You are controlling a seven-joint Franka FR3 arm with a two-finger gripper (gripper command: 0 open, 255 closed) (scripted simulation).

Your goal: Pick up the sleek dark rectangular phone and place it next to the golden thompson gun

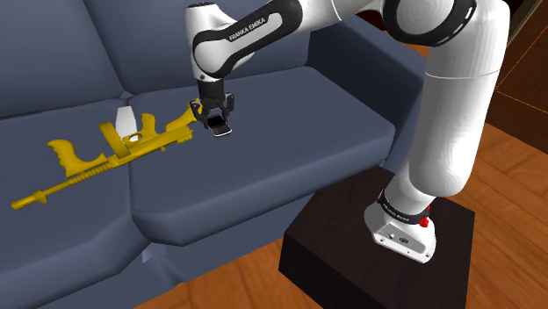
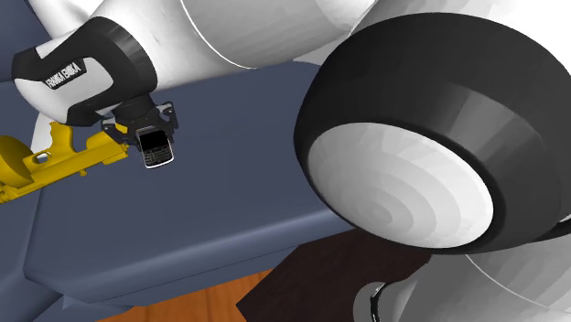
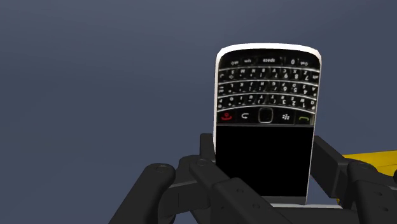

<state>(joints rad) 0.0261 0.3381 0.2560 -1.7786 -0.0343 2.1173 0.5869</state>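
A dark rectangular phone with a small keypad and a light rim sits clasped between my black fingers. My gripper is shut on this phone and holds it just above the blue sofa seat. The golden thompson gun lies on the seat to the shoulder view's left, its stock end close beside the gripper. In the second exterior view the phone hangs next to the gun's yellow end. A yellow corner of the gun shows beside one finger.
A white object lies under the gun's middle. The sofa's backrest rises behind the seat. A seam divides two cushions. The dark stand sits on a wooden floor in front of the sofa.
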